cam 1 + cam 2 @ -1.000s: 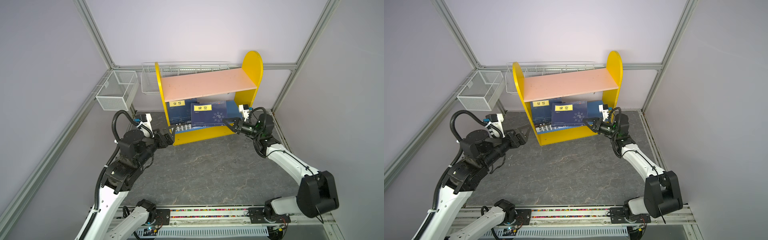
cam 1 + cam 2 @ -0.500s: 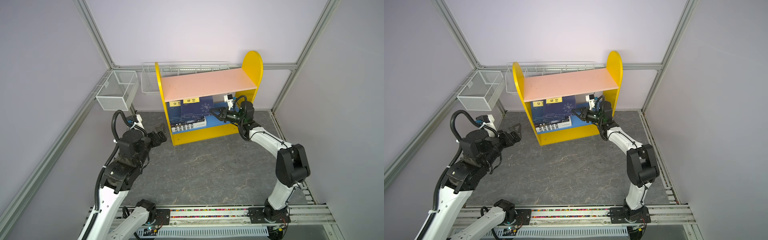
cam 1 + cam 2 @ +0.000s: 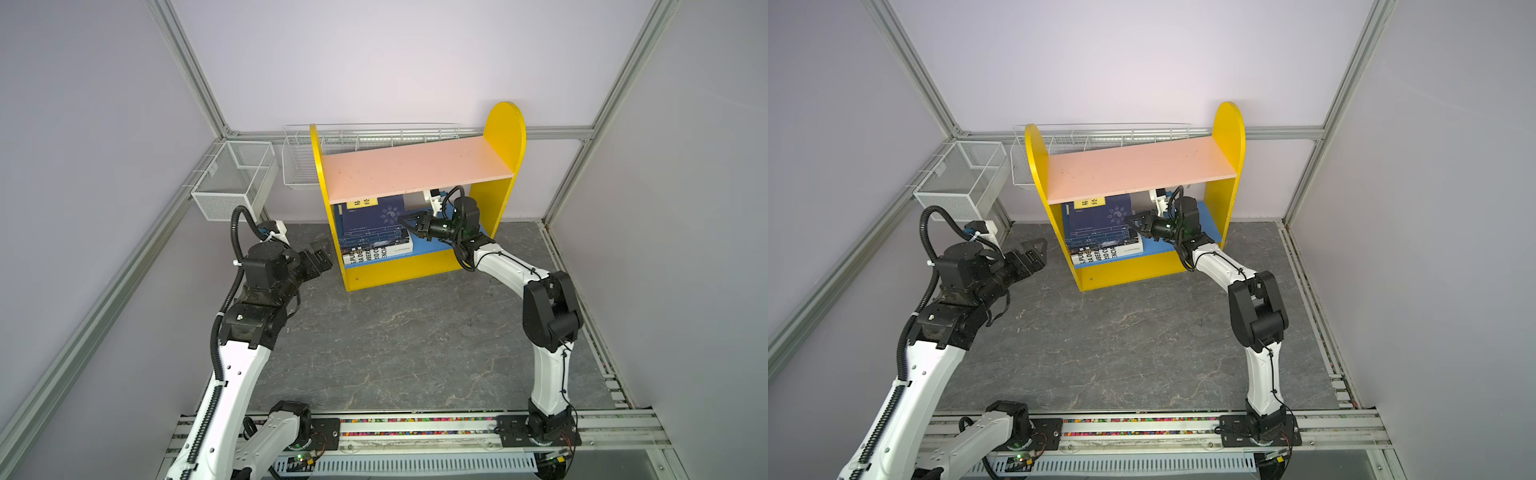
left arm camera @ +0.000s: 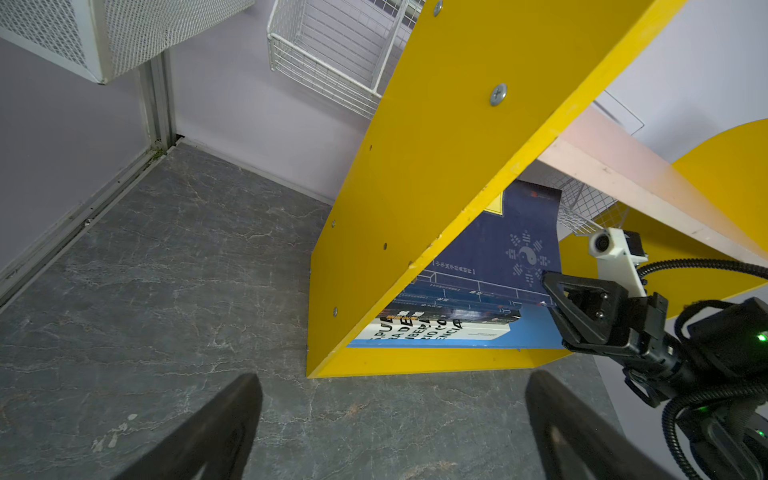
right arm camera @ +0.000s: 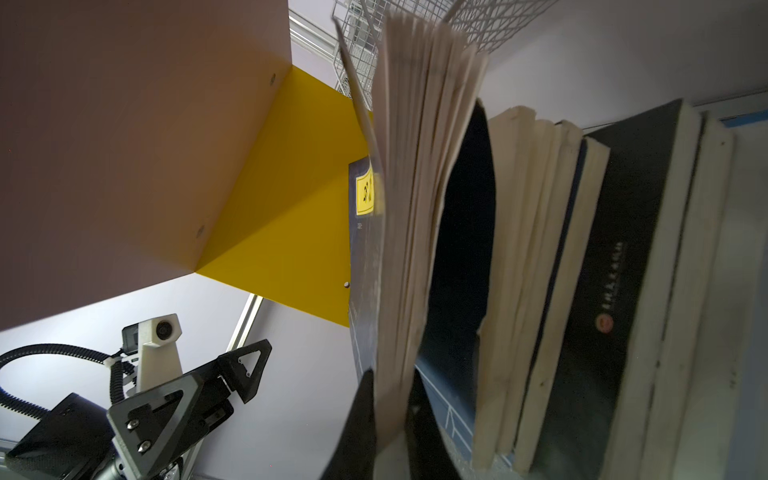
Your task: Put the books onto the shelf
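Book [image 3: 374, 217] now inside shelf [image 3: 415, 166] (right fingers [image 5: 354, 424] clamped).

We see the shelf [image 3: 503, 137], smooth painted yellow with a matt pink board; books [image 5: 419, 208] with rough cream paper edges; white metal mesh baskets [image 3: 232, 183]; a matt, stone-look tabletop [image 3: 395, 340].

We count one shelf [image 3: 399, 272] with two boards, a pink board [image 3: 415, 166] and a blue board [image 4: 534, 332], and two yellow sides [image 3: 505, 133]. We make out at least five books [image 3: 374, 216]; the exact number we cannot tell. There are two white baskets, a mesh basket [image 3: 232, 185] and a wire basket [image 3: 299, 174], and two arms [image 3: 237, 374], each with one gripper: the left gripper [image 4: 392, 378] and the right gripper [image 5: 390, 374].
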You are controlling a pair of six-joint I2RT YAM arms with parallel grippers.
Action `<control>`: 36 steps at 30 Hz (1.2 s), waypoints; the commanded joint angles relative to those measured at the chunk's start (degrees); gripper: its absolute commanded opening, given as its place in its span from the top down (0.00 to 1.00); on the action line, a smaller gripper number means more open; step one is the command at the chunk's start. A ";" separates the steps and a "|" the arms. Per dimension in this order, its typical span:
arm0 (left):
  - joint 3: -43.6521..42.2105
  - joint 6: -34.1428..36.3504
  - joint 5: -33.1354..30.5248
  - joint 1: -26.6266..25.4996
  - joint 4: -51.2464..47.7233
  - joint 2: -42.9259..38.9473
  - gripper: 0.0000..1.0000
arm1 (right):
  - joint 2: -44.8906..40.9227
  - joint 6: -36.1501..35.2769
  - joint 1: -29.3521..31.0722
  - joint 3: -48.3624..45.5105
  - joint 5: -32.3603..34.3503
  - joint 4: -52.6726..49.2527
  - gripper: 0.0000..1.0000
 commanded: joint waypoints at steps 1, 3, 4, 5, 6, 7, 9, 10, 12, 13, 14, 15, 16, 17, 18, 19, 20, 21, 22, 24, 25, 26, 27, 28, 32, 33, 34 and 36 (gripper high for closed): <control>-0.93 -0.09 1.63 0.71 1.39 0.20 0.01 | 0.45 -3.14 0.75 3.24 -1.09 -1.56 0.93; -1.43 -0.17 2.13 0.78 1.68 0.39 0.01 | 1.06 -4.85 0.87 4.74 -1.05 -4.23 0.93; -1.63 -0.26 2.27 0.83 1.88 0.39 0.01 | 1.43 -5.21 0.89 5.51 -1.31 -5.15 0.93; -1.72 -0.27 2.34 0.87 1.92 0.38 0.01 | 1.68 -5.32 0.85 6.08 -1.50 -5.68 0.93; -1.89 -0.39 2.37 0.96 1.90 0.43 0.01 | 1.96 -5.24 0.97 6.48 -1.76 -5.89 0.93; -2.06 -0.35 2.35 1.09 1.97 0.47 0.01 | 2.17 -5.04 0.99 6.68 -1.77 -6.15 0.93; -2.19 -0.44 2.48 1.22 2.10 0.52 0.01 | 2.43 -4.97 1.24 6.69 -1.18 -6.25 0.93; -2.31 -0.52 2.69 1.31 2.19 0.53 0.01 | 2.65 -4.89 1.44 6.77 -0.95 -6.26 0.93; -2.43 -0.76 2.89 1.40 2.53 0.76 0.01 | 3.12 -4.58 1.69 6.94 -0.34 -6.13 0.93; -2.56 -0.79 3.06 1.40 2.65 0.87 0.01 | 3.38 -4.54 1.87 6.99 -0.05 -6.00 0.93; -2.76 -0.78 3.31 1.47 2.86 0.97 0.01 | 3.62 -4.36 2.03 7.12 0.33 -5.93 0.93; -2.94 -0.80 3.54 1.49 3.12 1.09 0.01 | 3.73 -4.23 2.07 7.16 0.64 -5.70 0.93; -3.19 -0.76 4.01 1.50 3.40 1.32 0.01 | 4.04 -4.04 2.12 7.29 0.85 -5.43 0.93; -3.39 -0.54 4.58 1.49 3.79 1.64 0.01 | 4.31 -3.63 2.10 7.47 1.01 -5.07 0.93; -3.55 -0.45 5.05 1.52 4.02 2.00 0.01 | 4.45 -3.27 2.12 7.55 0.97 -4.65 0.93; -3.79 -0.44 5.43 1.62 4.42 2.54 0.01 | 4.79 -3.05 2.07 7.80 0.86 -4.46 0.93; -3.99 -0.43 5.74 1.66 4.84 3.04 0.01 | 4.94 -2.97 2.20 7.97 0.84 -4.50 0.93; -4.08 -0.42 6.20 1.66 5.23 3.52 0.01 | 4.99 -2.95 2.16 8.05 0.93 -4.54 0.93; -4.17 -0.49 6.73 1.75 5.87 4.10 0.01 | 4.99 -3.11 2.15 8.06 1.07 -4.70 0.93; -4.44 -0.79 7.94 1.75 7.42 5.29 0.01 | 4.89 -3.27 2.15 8.01 1.39 -4.91 0.93; -4.67 -1.03 8.45 1.75 8.38 5.90 0.01 | 4.92 -3.30 2.21 8.07 1.45 -5.10 0.92; -4.87 -1.36 8.73 1.77 9.15 6.41 0.01 | 4.99 -3.40 2.19 8.22 1.45 -5.38 0.92; -5.14 -1.64 8.95 1.76 10.39 7.09 0.01 | 4.99 -3.56 2.13 8.26 1.67 -5.83 0.92; -5.47 -1.77 9.23 1.75 11.90 7.63 0.01 | 4.86 -3.70 2.16 8.27 1.84 -6.34 0.92; -7.50 -2.72 9.15 1.76 19.60 9.79 0.01 | 4.48 -4.89 2.34 8.35 2.77 -9.41 0.91; -7.70 -3.11 8.55 1.76 21.40 10.59 0.01 | 4.30 -5.40 2.38 8.35 3.10 -10.27 0.91; -7.58 -3.46 8.17 1.75 23.01 11.53 0.01 | 4.13 -5.82 2.39 8.42 3.27 -11.24 0.91; -7.46 -4.20 7.62 1.75 25.96 13.47 0.01 | 3.93 -6.50 2.54 8.45 3.55 -12.10 0.91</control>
